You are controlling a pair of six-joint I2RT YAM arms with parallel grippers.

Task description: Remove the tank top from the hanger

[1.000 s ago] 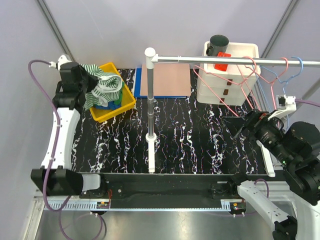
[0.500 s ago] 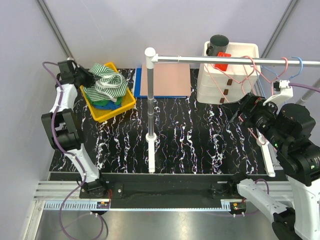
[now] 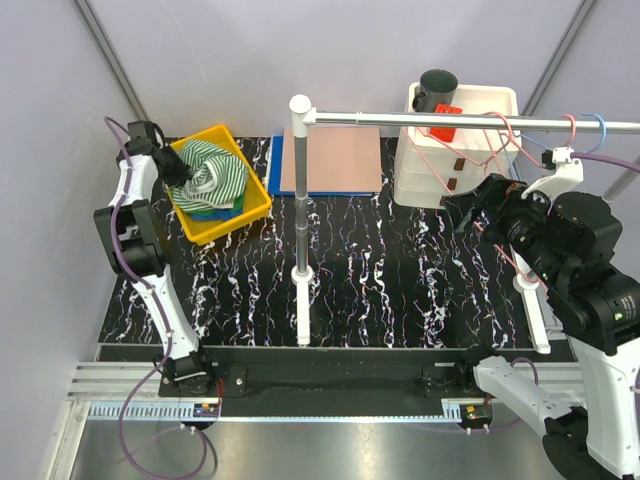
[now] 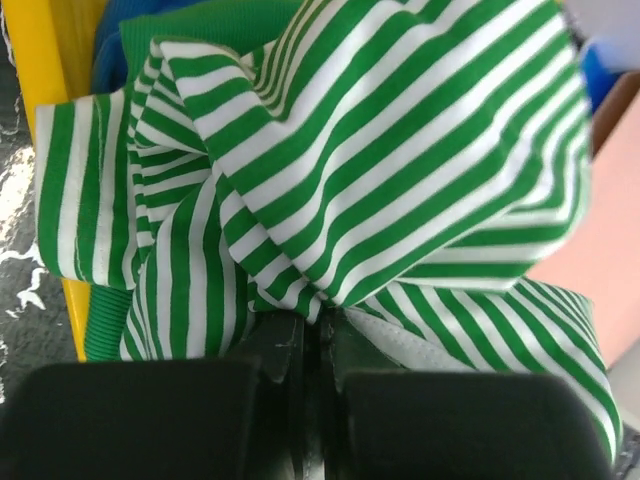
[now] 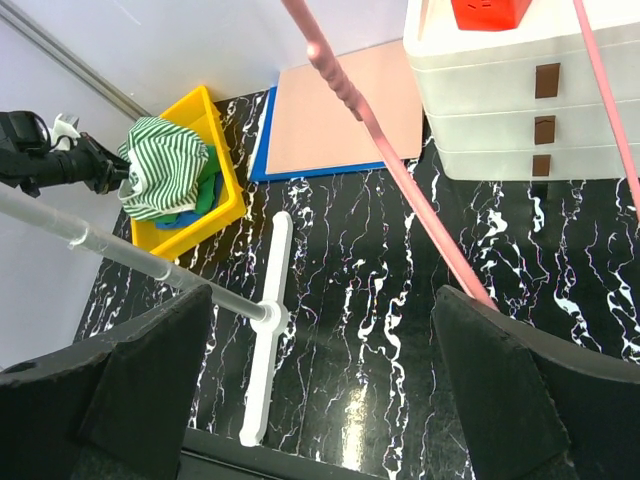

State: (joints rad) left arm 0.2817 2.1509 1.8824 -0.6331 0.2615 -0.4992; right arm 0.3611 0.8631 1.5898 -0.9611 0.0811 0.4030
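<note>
The green-and-white striped tank top [image 3: 212, 172] lies bunched in the yellow bin [image 3: 255, 205] at the back left, off any hanger. My left gripper [image 3: 172, 166] is shut on a fold of it. In the left wrist view the striped tank top [image 4: 380, 150] fills the frame above the closed fingers [image 4: 285, 345]. My right gripper [image 3: 468, 212] stands open beside a bare pink hanger [image 3: 468, 150] hooked on the rail. One arm of the pink hanger [image 5: 400, 170] crosses the right wrist view and ends at the right finger [image 5: 510, 380]. Nothing lies between the jaws.
A white rack post [image 3: 300, 220] carries a horizontal rail [image 3: 440, 120] with further pink hangers and a blue hanger [image 3: 592, 135]. A white drawer unit [image 3: 455, 160] holds a black cup and a red item. A pink board [image 3: 330, 160] lies on a blue mat.
My left arm has folded back and brought the held tank top down into the yellow bin. My right gripper has shifted toward the back, closer to the pink hanger, staying open.
</note>
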